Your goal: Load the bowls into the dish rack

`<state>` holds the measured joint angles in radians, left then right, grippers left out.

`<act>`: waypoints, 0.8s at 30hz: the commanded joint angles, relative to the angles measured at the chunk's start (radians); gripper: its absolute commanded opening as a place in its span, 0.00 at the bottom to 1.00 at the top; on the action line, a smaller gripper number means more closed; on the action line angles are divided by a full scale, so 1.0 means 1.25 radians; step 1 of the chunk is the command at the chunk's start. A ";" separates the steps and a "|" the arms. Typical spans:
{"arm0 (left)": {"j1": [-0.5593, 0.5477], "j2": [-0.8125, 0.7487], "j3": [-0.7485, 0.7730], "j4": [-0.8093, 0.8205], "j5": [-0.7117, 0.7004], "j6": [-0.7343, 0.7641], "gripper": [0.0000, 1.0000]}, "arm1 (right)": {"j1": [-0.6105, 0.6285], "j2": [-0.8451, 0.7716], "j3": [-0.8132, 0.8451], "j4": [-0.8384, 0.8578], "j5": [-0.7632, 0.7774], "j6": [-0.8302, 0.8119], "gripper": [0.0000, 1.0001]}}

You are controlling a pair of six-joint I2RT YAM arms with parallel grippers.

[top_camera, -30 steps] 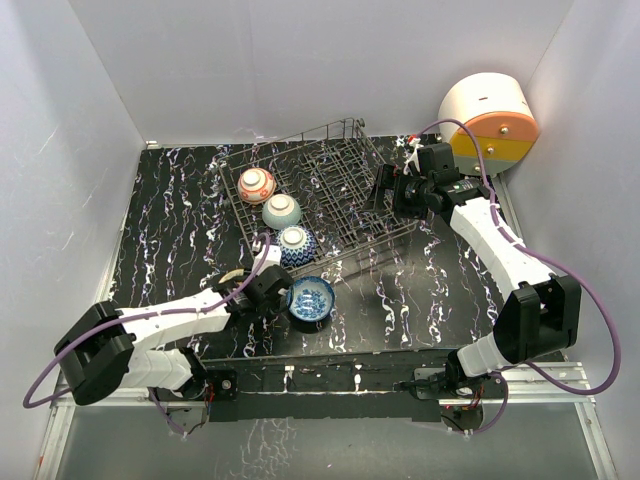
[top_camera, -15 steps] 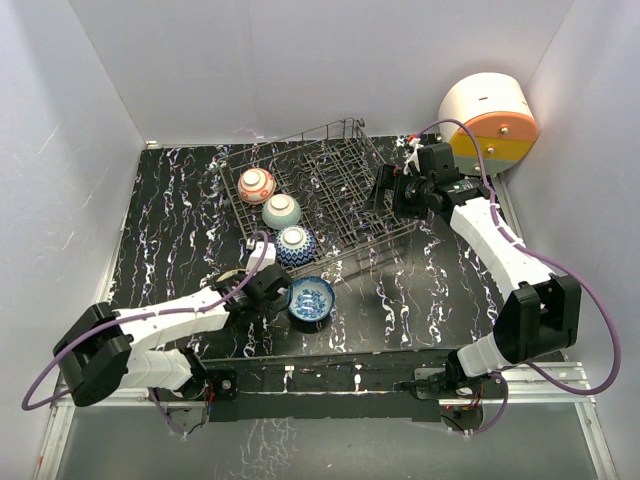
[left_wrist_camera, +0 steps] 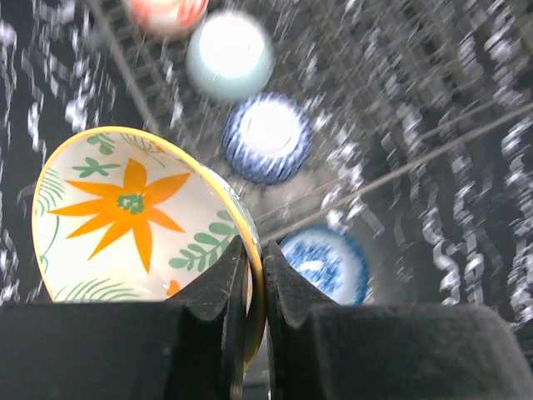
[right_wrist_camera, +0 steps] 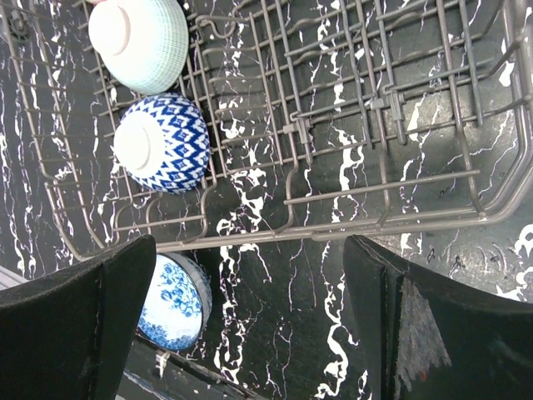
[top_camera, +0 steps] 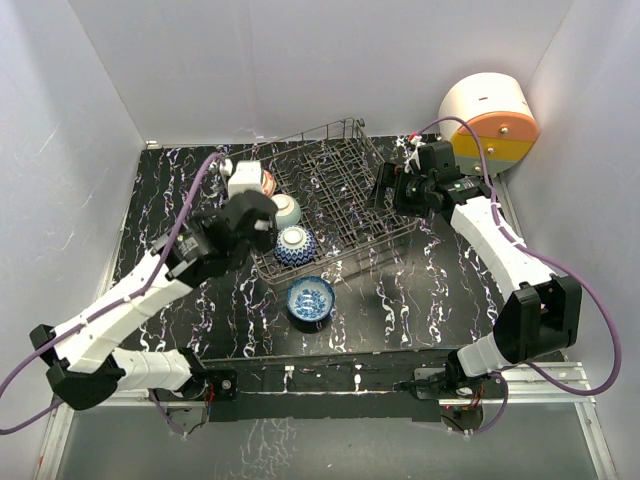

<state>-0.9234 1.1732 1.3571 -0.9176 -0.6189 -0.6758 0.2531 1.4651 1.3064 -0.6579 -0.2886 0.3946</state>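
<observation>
- Bowls: three are already in the dish rack [top_camera: 345, 185], upside down in a row along its left side. There's a reddish one [left_wrist_camera: 166, 15], the grey-green one [right_wrist_camera: 141, 42] and the blue-and-white one [right_wrist_camera: 162, 142].
- Big change: a second ago the left gripper [left_wrist_camera: 254, 250] was down low by the table, just left of the blue-inside bowl [top_camera: 311, 299]. Now the arm has swung up and hangs over the rack's left side.
- It took the yellow floral bowl [left_wrist_camera: 125, 217] along. The wrist view shows the jaws pinching its rim, one finger inside and one outside, with the bowl tipped up on edge.
- The blue-inside bowl hasn't budged — it sits right way up on the table, just in front of the rack.
- The right gripper [top_camera: 388, 192] hasn't moved either. It's parked at the rack's right edge with the jaws spread wide, holding nothing.
- My read: the pick-up is done and this is the carry. What's left for this one is dropping it into free tines beside that row — then there's only the one on the table to go.
</observation>
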 commanded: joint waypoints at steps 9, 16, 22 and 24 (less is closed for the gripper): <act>0.305 0.367 0.225 0.606 0.329 0.179 0.00 | -0.022 -0.018 0.158 0.031 0.037 -0.004 0.99; 0.367 0.647 0.452 0.745 0.524 0.012 0.00 | -0.061 -0.018 0.163 0.053 0.017 0.002 0.99; 0.388 0.861 0.625 0.875 0.669 -0.182 0.00 | -0.096 -0.014 0.159 0.062 0.004 0.002 0.99; 0.389 0.919 0.662 0.919 0.683 -0.241 0.00 | -0.109 -0.015 0.148 0.066 -0.002 0.003 0.99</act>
<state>-0.4465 2.2539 2.0766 0.0322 0.0967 -0.7750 0.1429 1.4651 1.4681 -0.6456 -0.2691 0.3958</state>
